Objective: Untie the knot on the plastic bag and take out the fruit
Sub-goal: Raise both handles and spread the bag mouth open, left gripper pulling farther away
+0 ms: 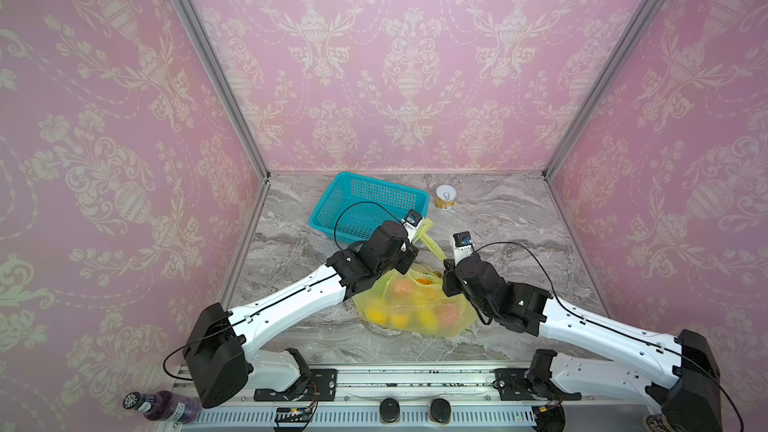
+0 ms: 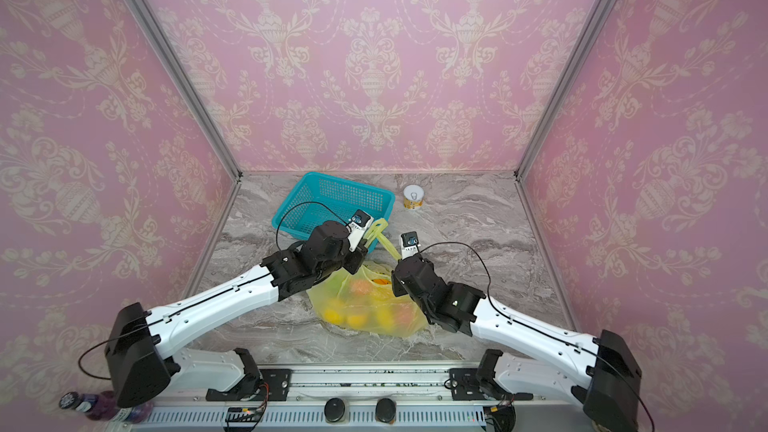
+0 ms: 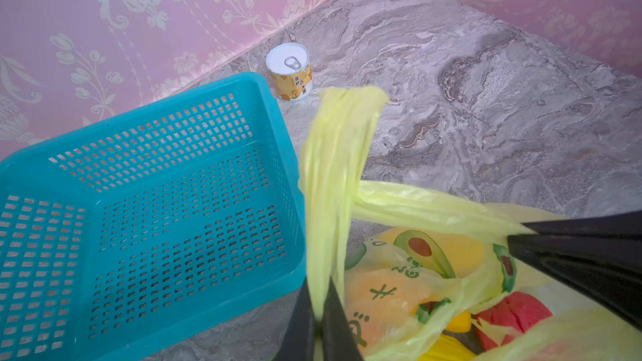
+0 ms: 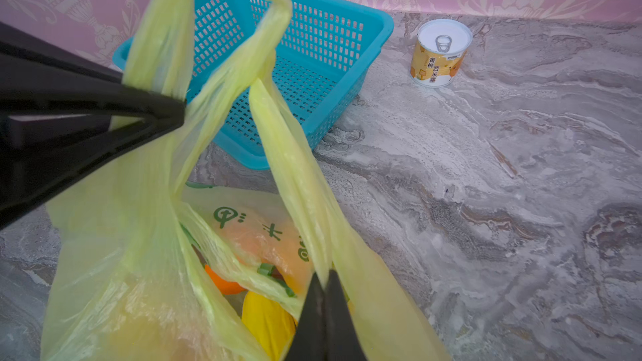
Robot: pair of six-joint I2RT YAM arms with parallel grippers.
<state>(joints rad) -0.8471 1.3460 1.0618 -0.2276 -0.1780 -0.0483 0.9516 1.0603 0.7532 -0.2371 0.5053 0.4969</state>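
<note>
Yellow-green bag (image 1: 457, 317) is lying on the table (image 1: 519, 243), fruit (image 4: 267, 321) inside. Above it, the left gripper (image 3: 318, 286) and right gripper (image 4: 324, 276) are each clamping 1 handle (image 3: 330, 168); the knot (image 4: 258, 78) is perhaps sitting where they cross. Basket (image 1: 374, 191) and can (image 1: 446, 196) are standing beyond.

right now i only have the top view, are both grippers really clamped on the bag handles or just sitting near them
observer: the left gripper is clamped. Its wrist view shows the jaws shut on one handle of the plastic bag.
operator: and the right
observer: the right gripper too. Its own wrist view shows the jaws shut on the other handle.
operator: knot undone yet
observer: not clearly. The right wrist view shows the knot as one twist where both handles meet. I cannot tell whether it is tight or loose.
</note>
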